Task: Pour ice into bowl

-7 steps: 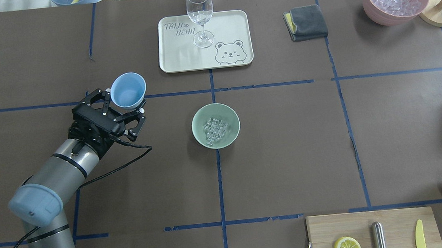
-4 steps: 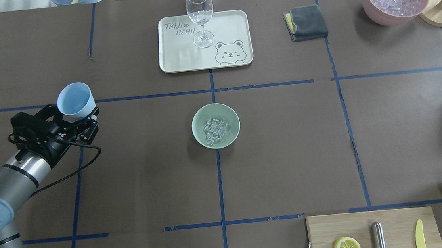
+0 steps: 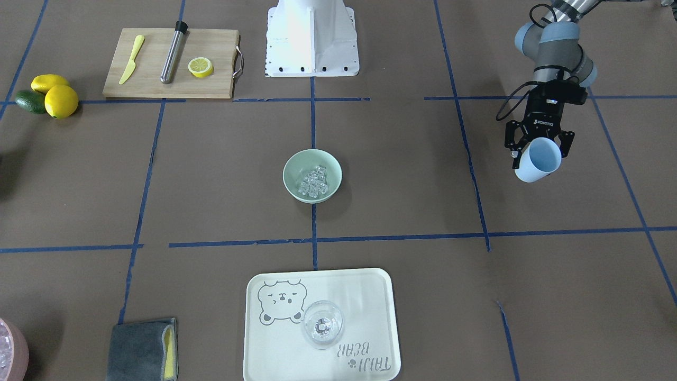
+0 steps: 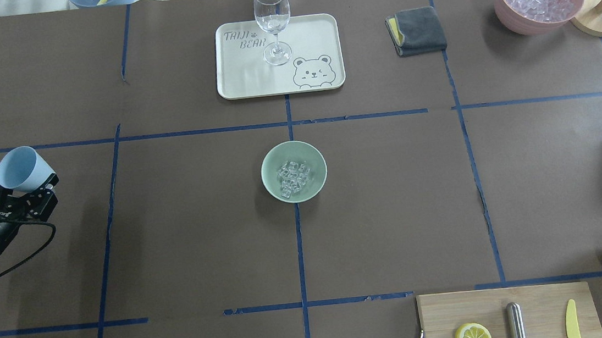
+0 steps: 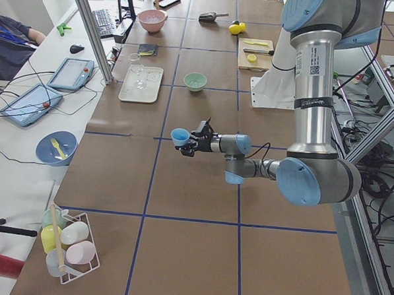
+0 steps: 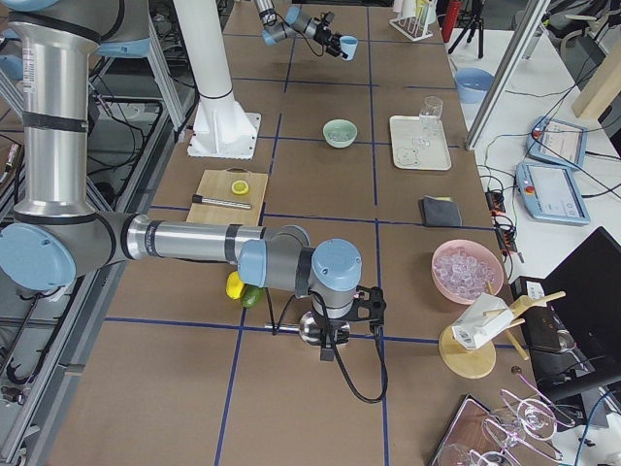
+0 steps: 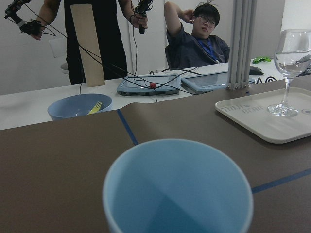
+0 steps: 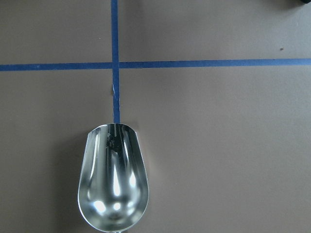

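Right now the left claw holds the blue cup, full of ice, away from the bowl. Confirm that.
Wrong in one respect: the cup is empty, as the left wrist view shows. The left claw does hold it away from the bowl; the ice lies in the bowl.

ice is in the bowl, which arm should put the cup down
Left, probably. Its pincer holds the empty cup, well clear of the bowl with the ice; the right arm is far off at the other end.
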Controlling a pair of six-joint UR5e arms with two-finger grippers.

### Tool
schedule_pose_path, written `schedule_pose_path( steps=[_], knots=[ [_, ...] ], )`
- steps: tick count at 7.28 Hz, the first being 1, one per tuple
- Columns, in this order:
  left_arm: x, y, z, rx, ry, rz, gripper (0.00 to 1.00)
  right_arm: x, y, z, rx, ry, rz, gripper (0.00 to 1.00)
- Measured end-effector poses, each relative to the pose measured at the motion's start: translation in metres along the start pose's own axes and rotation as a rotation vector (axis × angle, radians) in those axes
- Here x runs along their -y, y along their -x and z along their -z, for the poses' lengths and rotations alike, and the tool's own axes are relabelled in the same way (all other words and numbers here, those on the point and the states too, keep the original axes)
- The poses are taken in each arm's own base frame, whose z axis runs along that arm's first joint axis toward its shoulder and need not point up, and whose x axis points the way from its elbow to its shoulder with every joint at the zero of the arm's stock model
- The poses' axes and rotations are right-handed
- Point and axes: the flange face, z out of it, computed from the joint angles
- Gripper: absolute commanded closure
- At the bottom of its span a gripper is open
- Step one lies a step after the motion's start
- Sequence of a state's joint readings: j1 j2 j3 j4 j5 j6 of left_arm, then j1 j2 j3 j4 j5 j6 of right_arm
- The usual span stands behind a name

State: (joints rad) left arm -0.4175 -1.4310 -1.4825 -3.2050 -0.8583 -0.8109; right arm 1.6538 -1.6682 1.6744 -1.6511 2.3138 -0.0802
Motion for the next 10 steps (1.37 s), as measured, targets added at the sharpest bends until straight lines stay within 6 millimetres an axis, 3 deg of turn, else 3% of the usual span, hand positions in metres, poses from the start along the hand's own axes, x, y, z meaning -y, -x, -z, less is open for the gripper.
schedule_pose_path(
  steps=[3, 7, 10],
  knots=[
    [-0.022, 0.037, 0.004, 0.082, -0.048, 0.039, 1.00, 0.001, 0.004, 0.000, 0.002, -0.001, 0.009, 0.00],
    [-0.041, 0.045, 0.000, 0.103, -0.025, 0.070, 0.93, 0.002, 0.005, 0.001, 0.000, -0.003, 0.013, 0.00],
    [-0.049, 0.047, 0.000, 0.107, -0.013, 0.060, 0.80, 0.002, 0.005, 0.001, 0.000, -0.004, 0.013, 0.00]
  ],
)
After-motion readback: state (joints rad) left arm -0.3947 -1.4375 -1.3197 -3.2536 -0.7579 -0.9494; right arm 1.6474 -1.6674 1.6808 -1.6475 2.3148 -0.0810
